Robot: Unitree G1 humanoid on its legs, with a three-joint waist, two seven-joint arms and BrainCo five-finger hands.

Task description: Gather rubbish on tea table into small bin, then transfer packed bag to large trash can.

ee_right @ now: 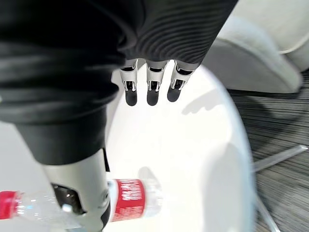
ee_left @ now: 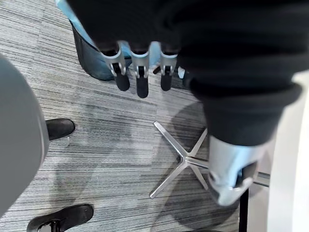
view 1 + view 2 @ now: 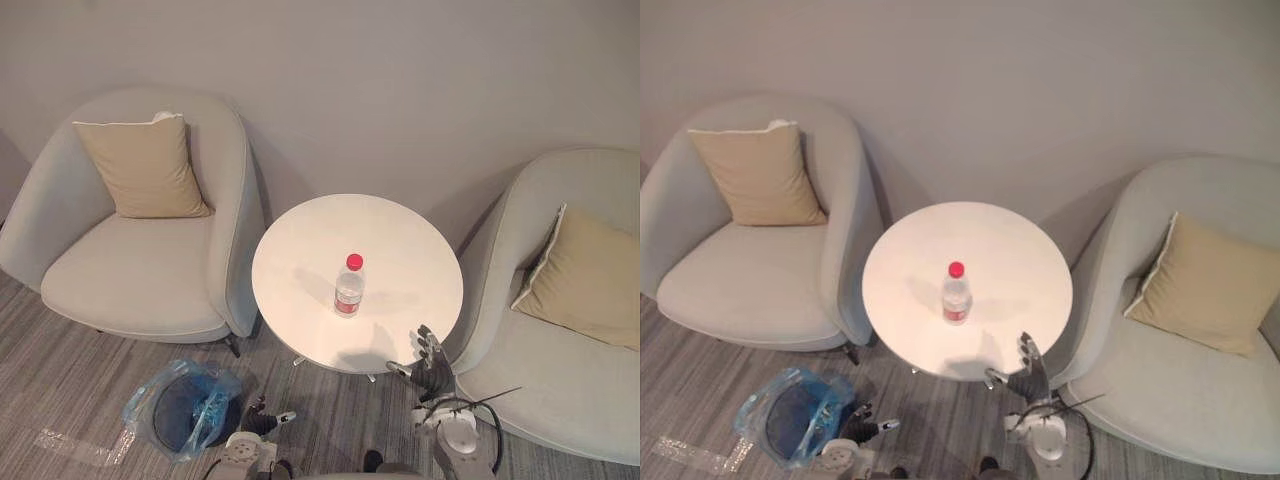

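Two pale grey armchairs stand against the wall, the left armchair [image 3: 140, 270] and the right armchair [image 3: 560, 380], each with a tan cushion propped against its back: the left cushion [image 3: 145, 165] and the right cushion [image 3: 585, 275]. Between them stands a round white table [image 3: 400, 240], its rim close to both chairs; its metal star-shaped base [image 2: 186, 162] rests on the grey striped carpet [image 3: 60, 380]. On the carpet in front of the left armchair, near the table's left front edge, sits a small dark bin [image 3: 185, 408] lined with a crumpled blue plastic bag that spills over its rim. A clear plastic bottle [image 3: 349, 285] with a red cap and red label stands upright near the middle of the table, nothing else around it. The right hand [image 3: 432, 365] is raised at the table's near right edge, its fingers [image 1: 152, 84] straight and spread over the tabletop, empty, short of the bottle. The left hand [image 3: 262, 420] hangs low beside the bin, its fingers [image 2: 140, 72] straight and loose above the carpet, holding nothing.
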